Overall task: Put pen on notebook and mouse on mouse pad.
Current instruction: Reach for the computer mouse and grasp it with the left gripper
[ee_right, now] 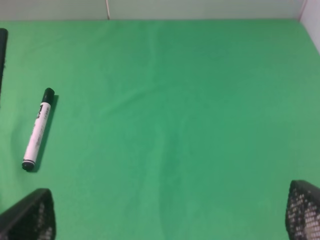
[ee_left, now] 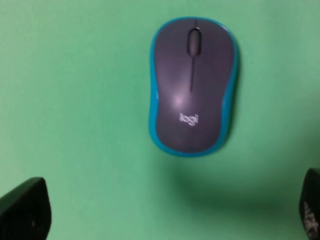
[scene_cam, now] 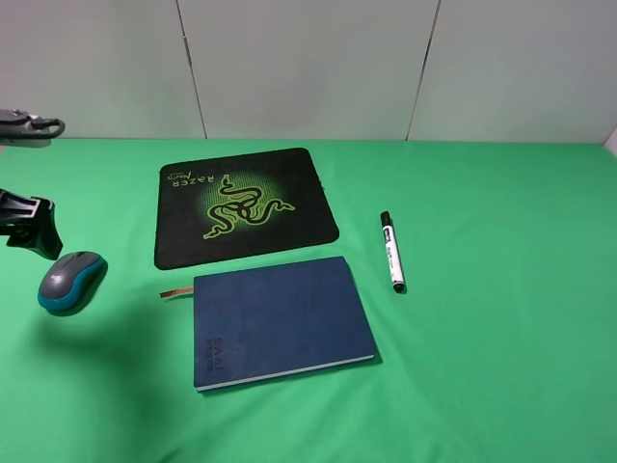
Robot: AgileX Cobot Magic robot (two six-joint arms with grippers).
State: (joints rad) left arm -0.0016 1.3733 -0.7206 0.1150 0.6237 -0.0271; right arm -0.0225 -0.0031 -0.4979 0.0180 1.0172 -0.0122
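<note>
Hovering over the mouse (ee_left: 191,87), left end effector (ee_left: 167,212) gaped; nothing was placed yet.
Pen (scene_cam: 391,253) lay beside notebook (scene_cam: 280,318), mouse off pad (scene_cam: 246,204); right end effector (ee_right: 170,215) gaped too.

The mouse (scene_cam: 72,282) sits left on the green cloth (scene_cam: 501,367); the pen (scene_cam: 391,252) lies right of the notebook (scene_cam: 280,321), mouse pad (scene_cam: 246,207) just beyond.

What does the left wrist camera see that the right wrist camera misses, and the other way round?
Only the left wrist view shows the mouse, grey on top with blue sides, lying untouched beyond the open left gripper. Only the right wrist view shows the pen and a pale wall strip, with the open right gripper holding nothing. Both share the green cloth.
</note>
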